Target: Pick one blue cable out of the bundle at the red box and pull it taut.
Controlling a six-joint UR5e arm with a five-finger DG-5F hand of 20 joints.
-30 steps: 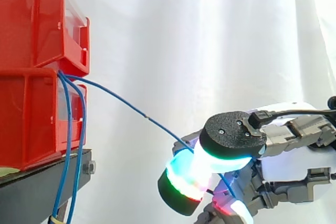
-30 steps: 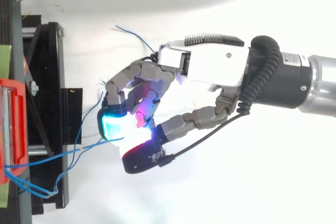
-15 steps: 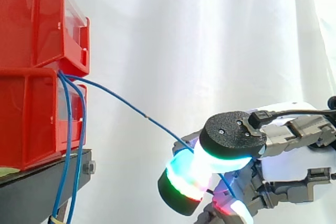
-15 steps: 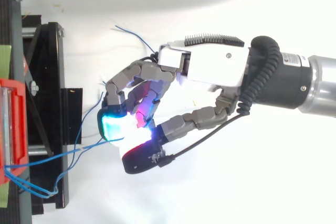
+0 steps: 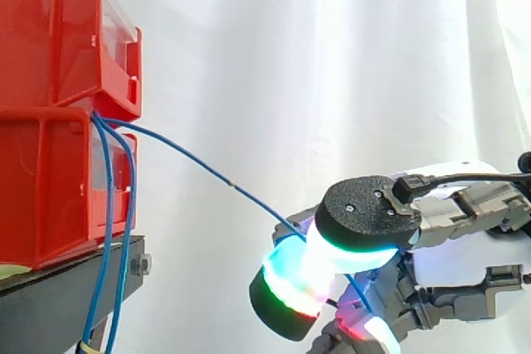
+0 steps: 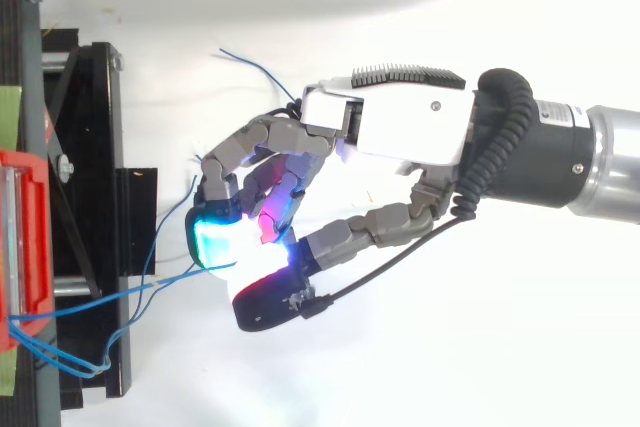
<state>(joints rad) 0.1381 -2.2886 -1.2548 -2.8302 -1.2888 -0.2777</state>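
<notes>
Red bins (image 5: 50,39) beyond left edge

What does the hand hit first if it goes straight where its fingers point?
Probably the slack blue cables hanging before the black stand, then the stand itself, below the red bins. The hand sits at stand height; depth is uncertain.

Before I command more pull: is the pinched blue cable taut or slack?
Nearly taut: the blue cable runs almost straight, slightly bowed, from the red bins to the hand pinching it.
</notes>
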